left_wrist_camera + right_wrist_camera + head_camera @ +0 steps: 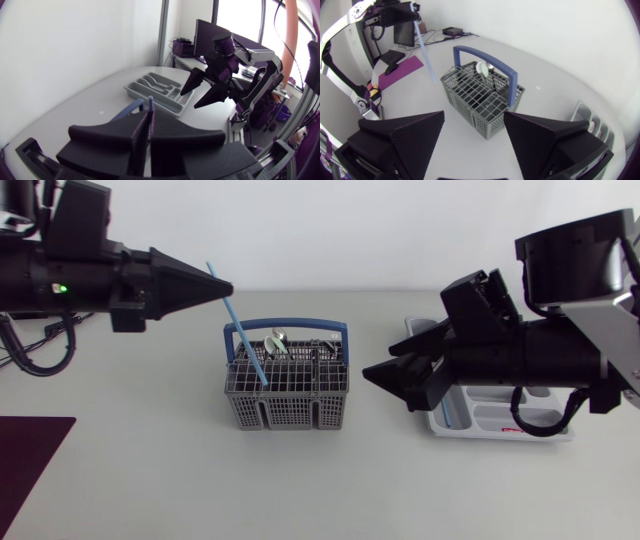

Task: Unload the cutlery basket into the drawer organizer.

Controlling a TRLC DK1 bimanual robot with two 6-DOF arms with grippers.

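Cutlery basket [285, 395]: grey mesh with a blue handle, standing upright around the middle of the surface, between the two arms and touching neither.
Left fingers [226, 288]: pressed shut on a blue straw [240, 330], pinching it near its upper end. They're up in the air, off to the basket's left and behind it.
Straw details: it hangs tilted, short end poking up past the fingertips and long end slanting down toward the basket. From overhead its lower end lies over the basket's left part. From the right wrist view that end looks like it's beside the basket's corner, so honestly can't tell if the tip is in a compartment or not.
Right fingers [385, 364]: spread wide, nothing between them, pointing at the basket from its right with a gap of bare surface in between.
Inside the basket: a pale spoon-like piece [278, 340] sticks up near the handle with a couple of darker bits next to it. Too small to say what those are.
Drawer organizer [490, 418]: light grey tray with long compartments, lying flat at the right side of the surface, partly hidden under the right arm and well apart from the basket.
Surface [150, 470]: plain pale grey, matte.
Mat [30, 465]: dark purple, flat on the surface's near left corner, well away from the basket.
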